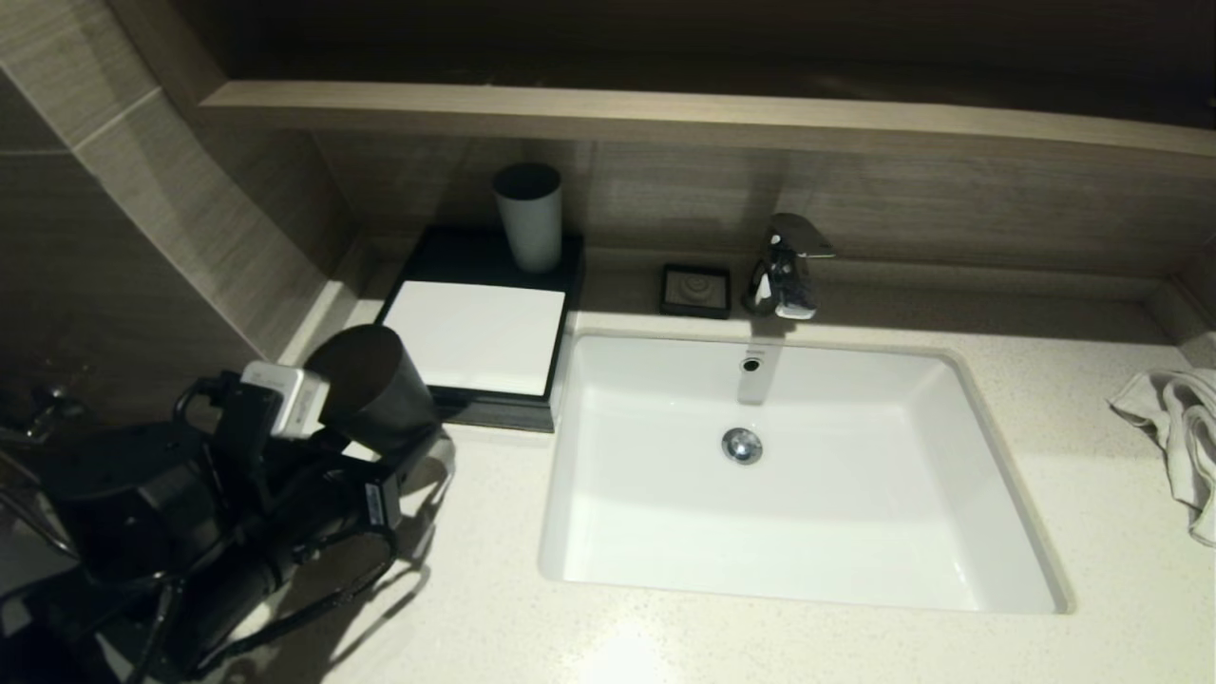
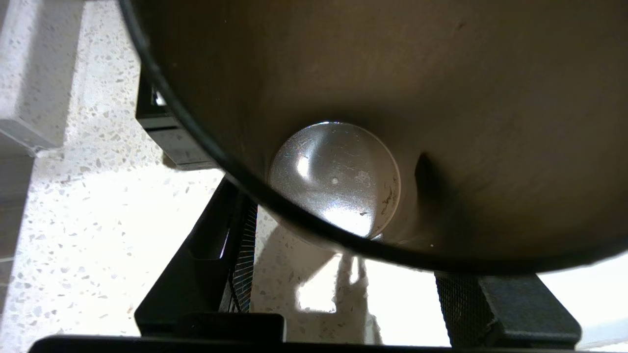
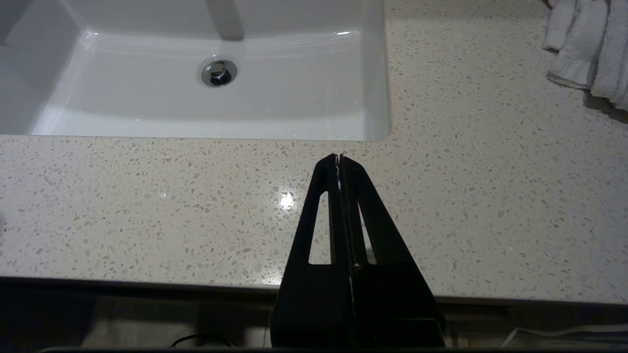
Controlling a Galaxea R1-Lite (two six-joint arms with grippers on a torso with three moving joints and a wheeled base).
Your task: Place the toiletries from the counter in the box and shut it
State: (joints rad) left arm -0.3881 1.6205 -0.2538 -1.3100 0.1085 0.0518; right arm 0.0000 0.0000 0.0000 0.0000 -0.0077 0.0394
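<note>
Left claw (image 1: 399, 446) gripping empty black cup (image 1: 372, 385), grey cup (image 1: 528, 217) on closed box (image 1: 472, 334)

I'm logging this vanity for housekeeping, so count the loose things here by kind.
Cups: 2 (black cup held in the left claw, grey cup standing on the box)
Boxes: 1
Square black soap dish: 1
White towel: 1
Total: 5
Right claw is parked shut over the counter edge.
</note>
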